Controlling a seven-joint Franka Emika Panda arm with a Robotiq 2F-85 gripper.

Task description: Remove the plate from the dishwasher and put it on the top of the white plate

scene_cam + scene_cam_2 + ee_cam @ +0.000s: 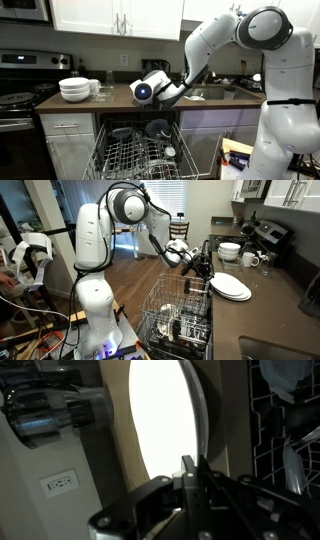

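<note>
My gripper (195,472) is shut on the rim of a plate (165,415), which lies nearly flat and shows a bright white face with a dark back. In an exterior view the gripper (200,262) holds this plate (208,258) over the counter, close to the counter edge. The flat white plate (231,287) lies on the counter just beneath it. The dishwasher rack (135,152) is pulled out under the counter and also shows at the right of the wrist view (292,435).
A stack of deep white bowls (75,90) (229,251) and a mug (250,258) stand on the counter. Dark dishes (157,127) remain in the rack. A stove (18,98) and a sink (215,93) flank the dishwasher.
</note>
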